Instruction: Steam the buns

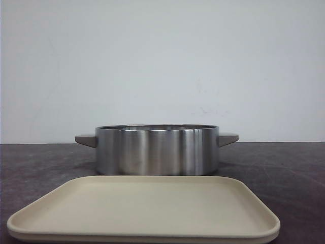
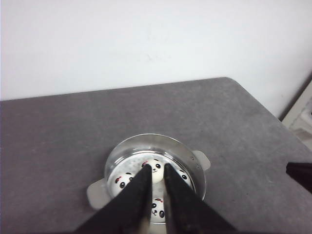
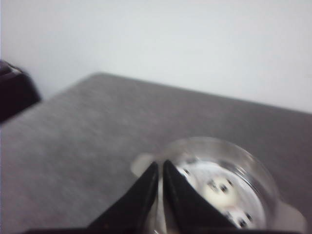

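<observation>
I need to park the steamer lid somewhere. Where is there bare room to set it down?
The beige tray in front of the steel pot is bare across its whole surface. The grey table is also open on both sides of the pot and behind it, toward the wall. The pot's inside is crowded: the buns fill its floor.

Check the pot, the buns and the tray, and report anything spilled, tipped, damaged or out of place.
Nothing stands out. The steel pot stands level on the table, and the panda buns sit inside it, faces up. The beige tray lies flat in front of it, bare. No spills or damage show, though the right wrist view is blurred.
</observation>
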Available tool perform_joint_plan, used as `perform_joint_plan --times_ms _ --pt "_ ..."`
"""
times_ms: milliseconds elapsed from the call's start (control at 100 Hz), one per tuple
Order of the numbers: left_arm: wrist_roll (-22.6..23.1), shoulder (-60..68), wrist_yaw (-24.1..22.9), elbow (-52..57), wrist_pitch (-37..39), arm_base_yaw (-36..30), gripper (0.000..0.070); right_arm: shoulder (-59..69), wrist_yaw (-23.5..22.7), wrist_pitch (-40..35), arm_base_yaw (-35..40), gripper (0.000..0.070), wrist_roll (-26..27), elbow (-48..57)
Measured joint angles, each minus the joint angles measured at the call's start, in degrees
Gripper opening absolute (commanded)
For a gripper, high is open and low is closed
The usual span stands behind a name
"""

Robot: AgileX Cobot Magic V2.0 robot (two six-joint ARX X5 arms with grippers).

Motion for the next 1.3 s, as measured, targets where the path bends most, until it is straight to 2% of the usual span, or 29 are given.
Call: perform_joint_plan --times_ms 300,650,1300 --pt "0.0 -3.7 0.0 -0.1 -3.3 0.0 0.0 -0.5 0.2 4.4 0.0 0.0011 -0.1 0.1" --pt "0.0 -7.8 0.0 -0.2 -3.1 0.0 0.0 -0.5 0.2 4.5 0.0 0.0011 -0.2 0.1" --pt "0.0 -7.8 0.0 -0.2 -3.2 0.0 0.0 -0.9 0.2 4.4 -1.0 0.0011 -0.2 0.1"
